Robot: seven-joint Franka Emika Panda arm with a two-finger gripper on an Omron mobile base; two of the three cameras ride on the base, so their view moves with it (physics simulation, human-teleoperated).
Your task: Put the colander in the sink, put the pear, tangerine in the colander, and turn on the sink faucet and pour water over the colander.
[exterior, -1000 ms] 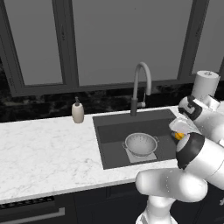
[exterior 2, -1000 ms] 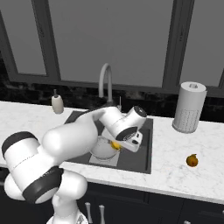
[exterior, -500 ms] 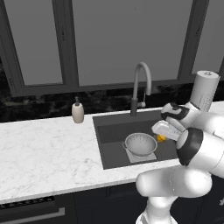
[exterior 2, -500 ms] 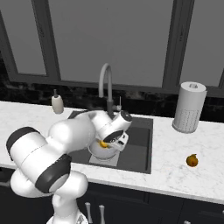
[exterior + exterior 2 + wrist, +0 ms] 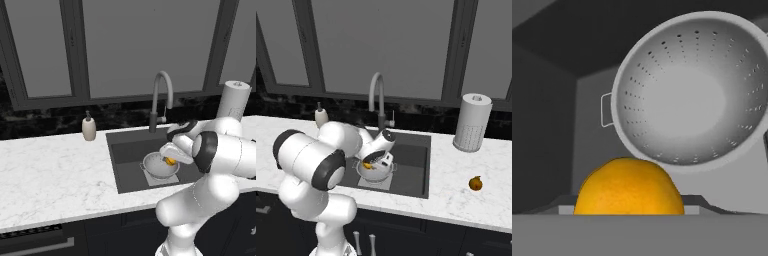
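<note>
The silver colander (image 5: pixel 156 171) (image 5: pixel 379 173) (image 5: pixel 687 90) stands empty on the lighter square of the dark sink (image 5: pixel 129 150) (image 5: pixel 415 151) floor. My gripper (image 5: pixel 170 160) (image 5: pixel 368 165) hangs just over the colander's rim, shut on the orange tangerine (image 5: pixel 170 161) (image 5: pixel 367 164) (image 5: pixel 629 187). Out on the marble counter to the right of the sink lies the brownish pear (image 5: pixel 474 183). The grey gooseneck faucet (image 5: pixel 161 95) (image 5: pixel 377 97) rises behind the basin, and no water shows at its spout.
A beige soap bottle (image 5: pixel 89 128) (image 5: pixel 321 116) stands left of the sink at the back. A white paper-towel roll (image 5: pixel 233 100) (image 5: pixel 472 122) stands to the right. White marble counter (image 5: pixel 55 175) stretches to the left.
The arm has swung left from the sink's right side, carrying the tangerine down to just above the colander. The colander and the pear have stayed put.
</note>
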